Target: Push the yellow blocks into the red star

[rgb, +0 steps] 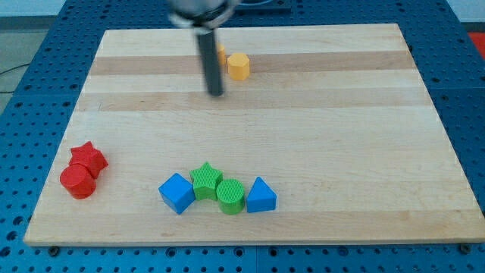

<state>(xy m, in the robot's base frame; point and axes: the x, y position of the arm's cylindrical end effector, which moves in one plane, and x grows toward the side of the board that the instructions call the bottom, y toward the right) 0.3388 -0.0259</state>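
My tip [216, 93] sits on the board near top centre; it's a bare rod, no jaws, holding nothing, touching no block. Yellow hexagonal block [239, 66] lies at approx 1 o'clock from the tip, near but apart. A 2nd yellow block [220, 54] is just beside it, mostly hidden behind the rod, shape can't tell. Red star [89, 158] is well apart at approx 8 o'clock, touching the red cylinder [77, 182] below it.

Risks, as I judge: tip is on the wrong side of the yellows, so swinging round could clip them toward the top edge. On the long diagonal push the 2 yellows may split or slide off the rod. Overshoot would knock the star and cylinder. The green star [206, 180], green cylinder [230, 196], blue cube [176, 192] and blue triangular block [261, 196] at 6 o'clock sit clear of the path.
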